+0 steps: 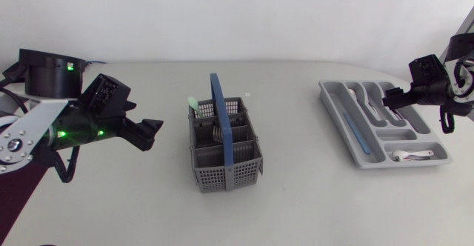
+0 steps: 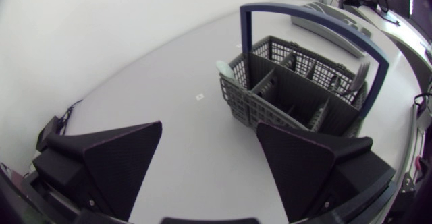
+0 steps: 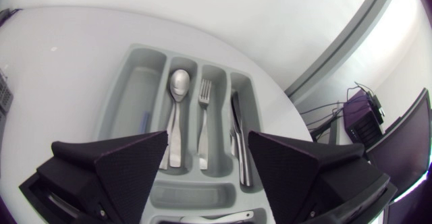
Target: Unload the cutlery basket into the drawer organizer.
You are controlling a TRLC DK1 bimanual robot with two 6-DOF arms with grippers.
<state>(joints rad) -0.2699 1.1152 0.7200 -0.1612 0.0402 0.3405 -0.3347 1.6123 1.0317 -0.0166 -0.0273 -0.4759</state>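
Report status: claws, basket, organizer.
Left claw open, empty, short of cutlery basket. Right claw open above drawer organizer; spoon, fork, knives slotted. Basket not empty. Nothing in the way.

a robot lab — left arm (image 1: 81, 124) and right arm (image 1: 429, 83) at white table (image 1: 296, 209).

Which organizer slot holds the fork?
The long slot of the organizer where the fork lies alone, between the spoon slot and the knives slot.
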